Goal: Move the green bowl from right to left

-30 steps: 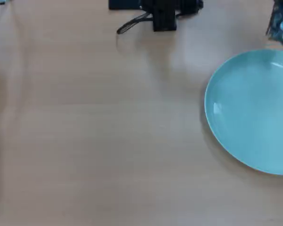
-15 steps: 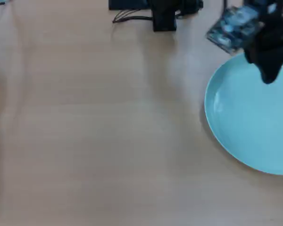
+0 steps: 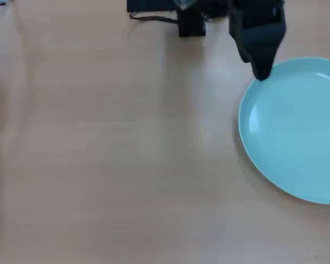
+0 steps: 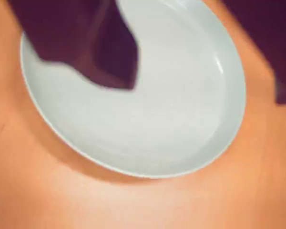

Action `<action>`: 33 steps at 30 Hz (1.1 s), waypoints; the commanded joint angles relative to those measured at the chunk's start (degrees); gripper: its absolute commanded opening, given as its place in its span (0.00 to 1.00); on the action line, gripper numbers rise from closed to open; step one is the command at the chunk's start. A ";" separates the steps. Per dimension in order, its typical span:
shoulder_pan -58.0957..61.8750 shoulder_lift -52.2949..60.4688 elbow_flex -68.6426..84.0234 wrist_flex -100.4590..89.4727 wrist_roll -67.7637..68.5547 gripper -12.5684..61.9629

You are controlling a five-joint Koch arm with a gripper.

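Observation:
The green bowl (image 3: 297, 132) is a wide, shallow, pale turquoise dish lying flat at the right of the overhead view, cut off by the right edge. My black gripper (image 3: 260, 74) comes down from the top, and its pointed tip is at the bowl's upper left rim. In the wrist view the bowl (image 4: 148, 129) fills most of the frame. One dark finger (image 4: 109, 57) hangs over its upper left part and the other dark finger (image 4: 276, 57) shows at the right edge, well apart. Nothing is held between them.
The arm's black base (image 3: 190, 19) with cables sits at the top middle of the overhead view. The light wooden table (image 3: 99, 143) stretches left of the bowl.
The gripper has swung left, from over the bowl's top part to its upper left rim. The bowl has stayed in place.

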 commanded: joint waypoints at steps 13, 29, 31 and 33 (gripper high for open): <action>5.80 2.37 -8.44 1.23 -12.13 0.58; 6.24 2.20 -8.53 -0.79 -13.27 0.58; 6.50 2.20 -8.44 -0.79 -13.27 0.58; 7.38 2.29 -8.00 -0.79 -13.27 0.58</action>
